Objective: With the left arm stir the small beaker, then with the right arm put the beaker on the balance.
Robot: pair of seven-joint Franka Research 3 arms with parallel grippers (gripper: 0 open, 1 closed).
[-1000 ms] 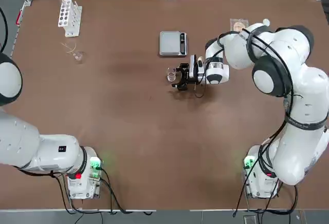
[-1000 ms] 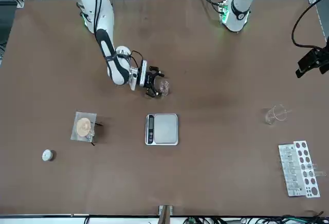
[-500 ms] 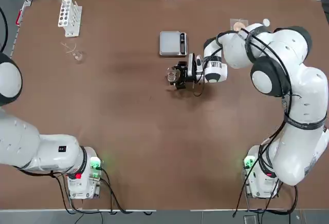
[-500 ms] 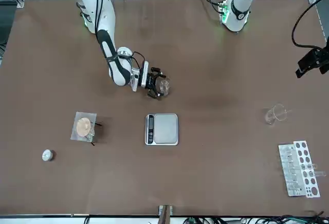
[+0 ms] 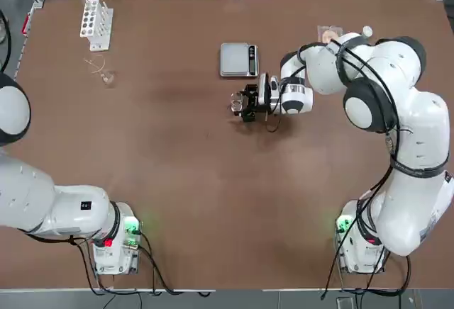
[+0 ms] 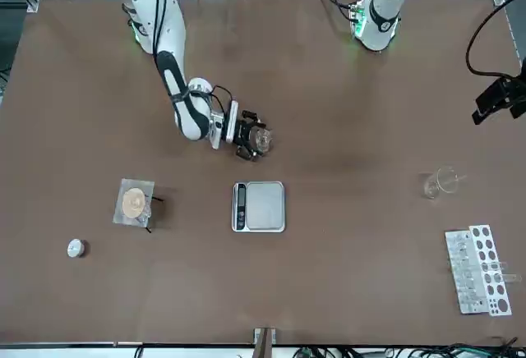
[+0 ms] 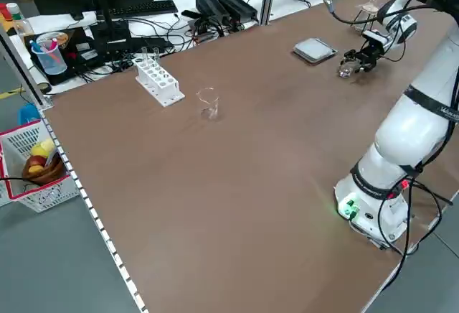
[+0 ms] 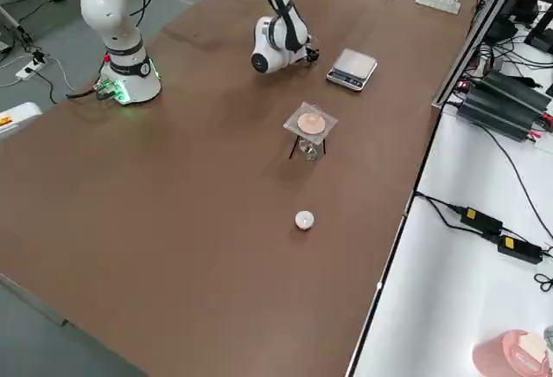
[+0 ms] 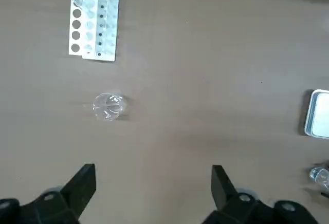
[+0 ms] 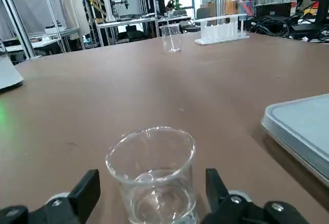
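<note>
Now right gripper (image 10: 149,196) fingers spread either side of small beaker (image 10: 152,175), not touching; off-centre closing could tip it over.

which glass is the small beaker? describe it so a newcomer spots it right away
Start at the balance, the flat grey scale with a silver plate mid-table. On the robot's side of it the right gripper lies low, and the small beaker stands upright between its fingers. The other clear glass, holding a thin rod, stands far off by the white test-tube rack.
</note>
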